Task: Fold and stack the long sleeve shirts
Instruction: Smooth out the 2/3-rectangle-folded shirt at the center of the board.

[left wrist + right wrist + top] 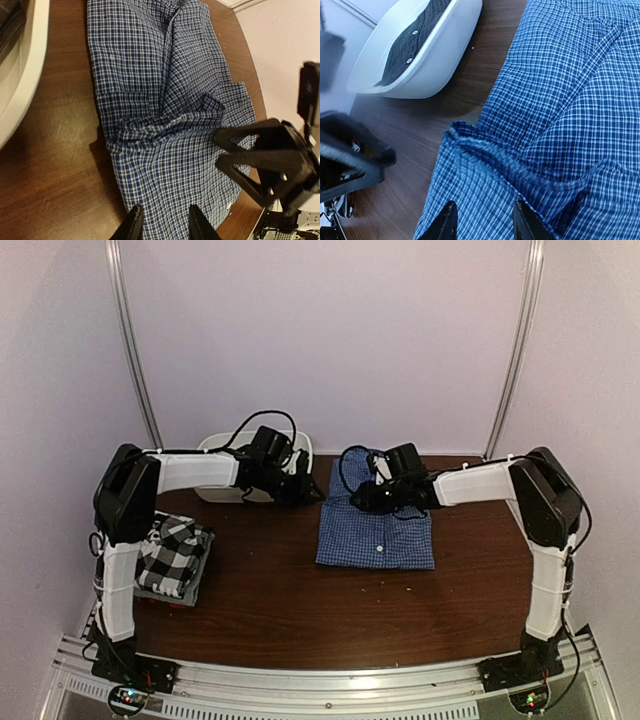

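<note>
Jaws parted over blue check shirt point(375, 530); long axis near-far.

Looks down on a blue-and-white fine-check cloth shirt point(145, 100) spread over a dark brown wooden table point(55, 165), a raised crease running across its middle. Catches the left gripper point(166, 226) at the bottom, black fingertips parted over the shirt's edge. Finds the right gripper point(218, 149) at right, jaws apart at the crease's end, and a white plastic basin point(27, 65) curving along the left.
</note>
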Motion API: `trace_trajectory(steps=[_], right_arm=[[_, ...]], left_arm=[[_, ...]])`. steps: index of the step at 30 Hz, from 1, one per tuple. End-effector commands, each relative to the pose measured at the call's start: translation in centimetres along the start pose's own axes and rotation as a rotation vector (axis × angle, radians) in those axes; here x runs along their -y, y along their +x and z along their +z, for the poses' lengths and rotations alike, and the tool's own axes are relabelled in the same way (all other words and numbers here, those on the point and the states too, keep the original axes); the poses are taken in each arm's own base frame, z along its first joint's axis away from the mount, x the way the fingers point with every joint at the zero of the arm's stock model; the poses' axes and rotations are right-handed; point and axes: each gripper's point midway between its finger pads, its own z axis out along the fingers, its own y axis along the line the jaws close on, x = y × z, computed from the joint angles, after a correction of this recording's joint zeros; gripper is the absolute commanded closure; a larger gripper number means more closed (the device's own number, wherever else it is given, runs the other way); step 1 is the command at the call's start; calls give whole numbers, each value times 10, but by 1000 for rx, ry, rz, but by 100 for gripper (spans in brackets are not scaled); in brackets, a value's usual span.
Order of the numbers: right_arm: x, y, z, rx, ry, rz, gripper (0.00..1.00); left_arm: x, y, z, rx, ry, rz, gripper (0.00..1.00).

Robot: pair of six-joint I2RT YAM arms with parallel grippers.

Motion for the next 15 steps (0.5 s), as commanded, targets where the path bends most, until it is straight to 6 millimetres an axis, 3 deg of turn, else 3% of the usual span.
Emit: trace_trajectory(steps=[1,5,8,11,15], right_arm=[[29,-13,22,-6,-15,68,61],[53,-3,51,-72,-34,106,60],[55,-5,57,-92,-63,122,59],[42,-25,46,-51,-90,97,57],[24,-50,17,-10,-95,63,53]], left_arm=[[10,4,-28,41,20,22,69],[11,30,-29,-4,39,21,70],[12,46,-26,-34,46,23,70],[15,57,-24,-56,49,30,71],[21,62,-22,-66,59,45,71]])
